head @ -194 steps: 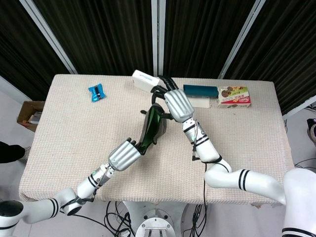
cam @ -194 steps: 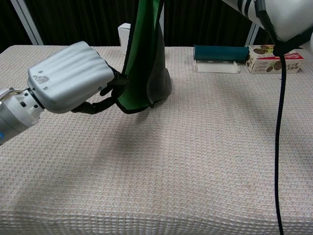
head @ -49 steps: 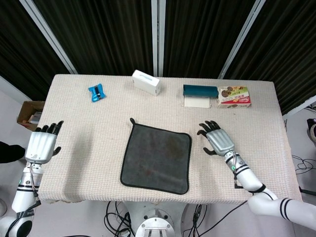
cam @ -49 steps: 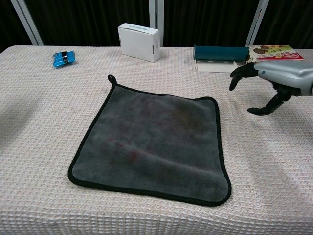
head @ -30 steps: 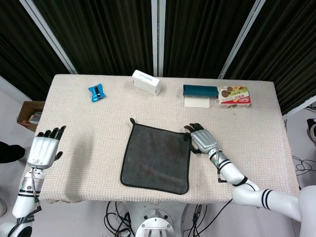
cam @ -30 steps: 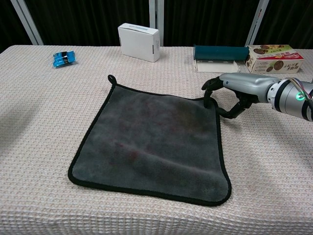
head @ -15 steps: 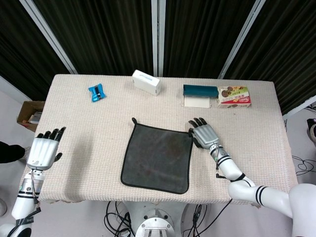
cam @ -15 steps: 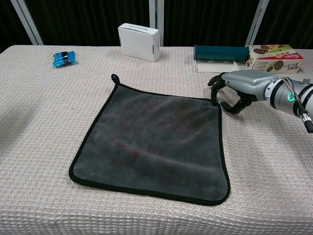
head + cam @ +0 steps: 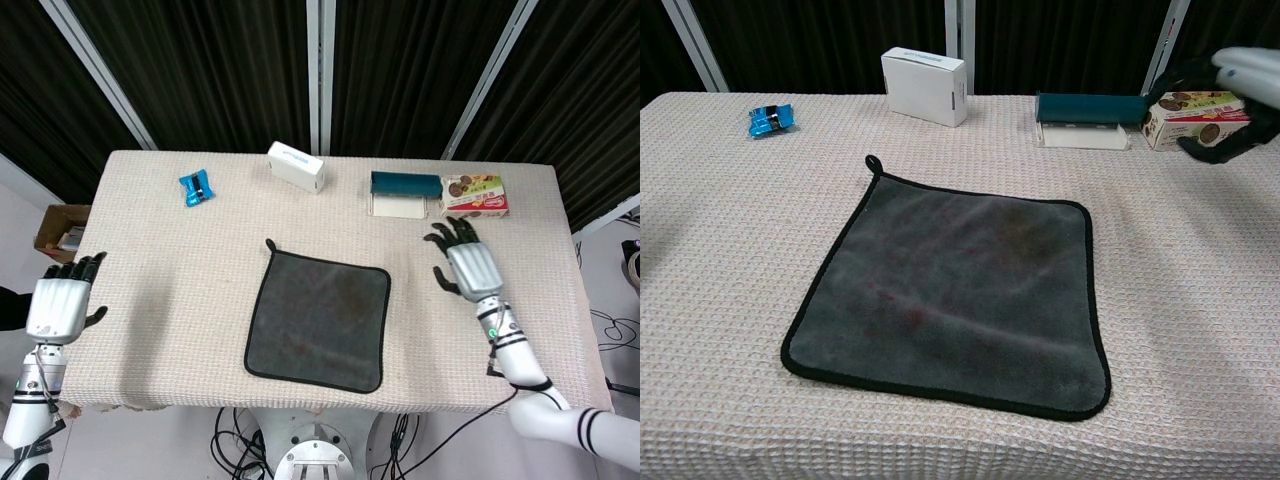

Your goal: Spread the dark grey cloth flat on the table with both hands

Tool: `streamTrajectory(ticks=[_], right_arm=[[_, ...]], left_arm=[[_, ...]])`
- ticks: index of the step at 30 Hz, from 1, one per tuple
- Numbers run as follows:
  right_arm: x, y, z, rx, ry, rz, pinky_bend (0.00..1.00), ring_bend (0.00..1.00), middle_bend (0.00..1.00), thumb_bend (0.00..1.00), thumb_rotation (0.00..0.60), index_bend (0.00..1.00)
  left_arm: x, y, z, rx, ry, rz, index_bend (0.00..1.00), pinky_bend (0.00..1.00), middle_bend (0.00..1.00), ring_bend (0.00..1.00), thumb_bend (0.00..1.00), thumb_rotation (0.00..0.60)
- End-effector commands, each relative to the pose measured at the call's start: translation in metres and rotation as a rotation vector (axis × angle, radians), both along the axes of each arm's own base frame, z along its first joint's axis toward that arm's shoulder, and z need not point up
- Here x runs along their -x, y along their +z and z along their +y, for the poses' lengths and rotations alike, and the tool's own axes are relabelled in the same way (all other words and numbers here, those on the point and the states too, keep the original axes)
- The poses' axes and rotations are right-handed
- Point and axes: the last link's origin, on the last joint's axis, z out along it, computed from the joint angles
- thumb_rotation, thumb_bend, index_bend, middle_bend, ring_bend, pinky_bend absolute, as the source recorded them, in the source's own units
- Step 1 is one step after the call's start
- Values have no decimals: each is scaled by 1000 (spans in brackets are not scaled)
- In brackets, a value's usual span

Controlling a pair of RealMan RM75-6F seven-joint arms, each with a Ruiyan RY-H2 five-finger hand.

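The dark grey cloth (image 9: 318, 319) (image 9: 958, 288) lies flat and square on the table, black-edged, its hanging loop at the far-left corner. My right hand (image 9: 469, 266) (image 9: 1240, 70) hovers to the right of the cloth, clear of it, fingers spread and holding nothing. My left hand (image 9: 55, 305) is out at the table's left edge, far from the cloth, fingers apart and empty; the chest view does not show it.
A white box (image 9: 295, 166) (image 9: 924, 86), a blue packet (image 9: 196, 187) (image 9: 771, 119), a teal-topped box (image 9: 405, 193) (image 9: 1086, 118) and a biscuit box (image 9: 475, 196) (image 9: 1188, 119) line the far side. The woven tablecloth (image 9: 180, 270) covers the table.
My right hand has let go of the cloth's far-right corner and pulled away to the right and up. My left hand drifted further left. The cloth stays flat.
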Motion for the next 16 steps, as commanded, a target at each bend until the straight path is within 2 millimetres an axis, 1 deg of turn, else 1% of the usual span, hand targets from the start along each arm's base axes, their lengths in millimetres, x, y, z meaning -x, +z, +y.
streamTrajectory(ticks=[1,3,5,8,12,14,16], right_arm=[[31,52,53,104,-37,33,0,0,87,285,600,75],[41,66,76,104,-63,38,0,0,32,270,600,14],[50,76,97,105,-82,32,0,0,3,266,600,0],[61,85,125,111,-96,14,0,0,0,266,600,0],[72,88,150,125,-104,-21,0,0,0,267,600,0],[76,86,158,125,-108,-34,0,0,0,268,600,0],[77,85,160,121,-103,-39,0,0,0,271,600,0]], left_arm=[[11,13,-12,3,47,-170,185,230,212,210,0,600],[14,18,-18,21,45,-260,181,207,184,179,0,600],[19,22,-27,19,39,-308,179,198,173,167,0,600],[24,23,-42,13,31,-301,179,198,172,166,0,600],[22,17,-65,56,38,-297,179,198,172,167,0,600],[18,15,-76,67,39,-317,179,198,172,167,0,600],[14,14,-83,58,30,-335,179,199,172,167,0,600]])
